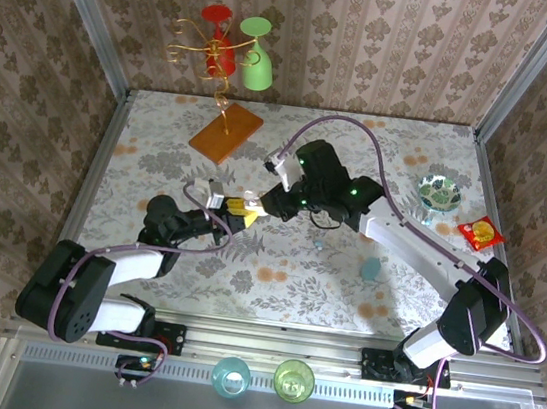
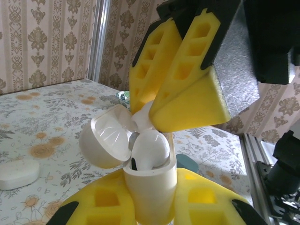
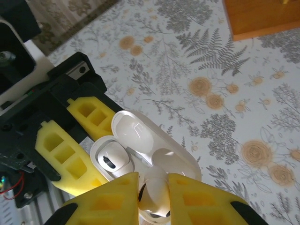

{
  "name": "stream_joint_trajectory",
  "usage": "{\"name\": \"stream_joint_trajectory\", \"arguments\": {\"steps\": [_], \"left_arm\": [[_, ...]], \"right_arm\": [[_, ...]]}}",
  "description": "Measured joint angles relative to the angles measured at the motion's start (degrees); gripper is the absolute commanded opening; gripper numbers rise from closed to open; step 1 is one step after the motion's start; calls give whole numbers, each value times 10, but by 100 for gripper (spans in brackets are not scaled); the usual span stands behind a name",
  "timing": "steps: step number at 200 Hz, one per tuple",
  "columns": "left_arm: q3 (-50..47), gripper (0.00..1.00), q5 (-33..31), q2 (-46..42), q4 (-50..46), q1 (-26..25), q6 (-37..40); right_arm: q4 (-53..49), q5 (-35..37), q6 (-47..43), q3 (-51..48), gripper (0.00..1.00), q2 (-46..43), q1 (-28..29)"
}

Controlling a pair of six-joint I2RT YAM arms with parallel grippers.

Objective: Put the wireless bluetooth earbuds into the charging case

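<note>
Above the table (image 1: 160, 149) | left pincer (image 2: 150, 208) clamps charging case (image 2: 152, 180) upright, mouth up | right pincer (image 3: 153, 182) pinches earbud (image 3: 152, 204)

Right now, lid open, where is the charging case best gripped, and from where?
Probably the case's lower body, from its bottom end, as the left gripper does: the lid stands open at the other end, which must be free for the right gripper's earbud.
</note>
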Motion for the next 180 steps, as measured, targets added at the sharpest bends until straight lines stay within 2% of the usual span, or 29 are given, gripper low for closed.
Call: {"name": "stream_joint_trajectory", "arguments": {"steps": [82, 119, 143, 180], "left_arm": [[10, 0, 36, -35, -9, 1, -82], [15, 0, 43, -45, -9, 1, -97], [16, 0, 40, -45, -9, 1, -98], [23, 0, 35, -44, -2, 1, -97]], "right_arm": [[27, -161, -105, -24, 21, -15, -36], [19, -212, -152, -24, 32, -16, -45], [16, -216, -160, -22, 41, -17, -45], [31, -204, -141, -33, 49, -42, -44]]}}
